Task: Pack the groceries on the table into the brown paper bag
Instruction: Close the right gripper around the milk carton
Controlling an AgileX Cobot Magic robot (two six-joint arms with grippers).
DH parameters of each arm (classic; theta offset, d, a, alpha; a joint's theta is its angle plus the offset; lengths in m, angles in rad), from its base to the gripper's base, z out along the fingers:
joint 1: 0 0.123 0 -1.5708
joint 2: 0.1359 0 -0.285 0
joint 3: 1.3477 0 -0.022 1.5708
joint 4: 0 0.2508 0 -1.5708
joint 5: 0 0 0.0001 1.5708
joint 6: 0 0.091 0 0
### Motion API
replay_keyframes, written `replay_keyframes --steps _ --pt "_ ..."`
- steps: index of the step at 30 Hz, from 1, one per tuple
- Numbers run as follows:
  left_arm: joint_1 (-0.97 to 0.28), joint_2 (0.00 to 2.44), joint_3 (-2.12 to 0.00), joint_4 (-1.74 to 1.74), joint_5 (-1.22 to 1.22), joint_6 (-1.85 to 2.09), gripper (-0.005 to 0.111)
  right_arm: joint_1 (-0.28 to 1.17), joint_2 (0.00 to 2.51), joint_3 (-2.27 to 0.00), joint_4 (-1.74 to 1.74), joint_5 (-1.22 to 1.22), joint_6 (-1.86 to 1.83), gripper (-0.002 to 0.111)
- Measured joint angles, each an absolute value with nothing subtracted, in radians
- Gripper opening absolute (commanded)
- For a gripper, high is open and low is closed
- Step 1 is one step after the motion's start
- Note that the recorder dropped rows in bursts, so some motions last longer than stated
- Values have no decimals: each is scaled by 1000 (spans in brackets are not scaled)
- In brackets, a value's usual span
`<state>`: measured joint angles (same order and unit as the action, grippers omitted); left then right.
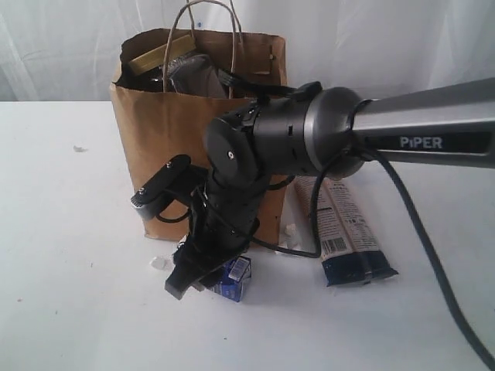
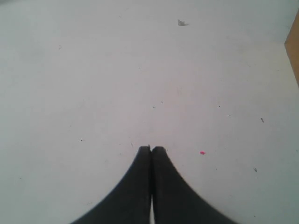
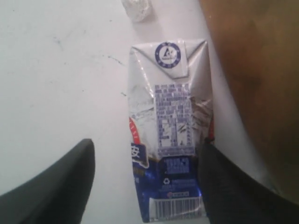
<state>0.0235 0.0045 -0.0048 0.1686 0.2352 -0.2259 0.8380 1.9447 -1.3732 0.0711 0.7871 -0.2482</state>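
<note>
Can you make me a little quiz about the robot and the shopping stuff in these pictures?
1. True or false: the small carton is already inside the brown paper bag.
2. Pick one: the left gripper has its jaws A) shut, B) wide open, C) around a jar.
3. Fill the gap: the long noodle packet lies on the ___, beside the bag.

Key: 1 false, it lies on the table in front of the bag. 2 A. 3 table.
</note>
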Motion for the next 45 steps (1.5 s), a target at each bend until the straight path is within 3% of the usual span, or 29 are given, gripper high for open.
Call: replay_keyframes --steps 25,33,39,45 --pt "23 4 -5 169 235 -226 0 838 2001 -1375 0 694 -253 54" --pt "23 4 -5 169 235 -226 0 838 2001 -1375 0 725 -253 24" --pt "23 4 -5 169 235 -226 0 838 2001 -1383 16 801 -255 13" --pt "23 4 -5 169 235 -226 0 838 2001 -1386 55 863 -273 11"
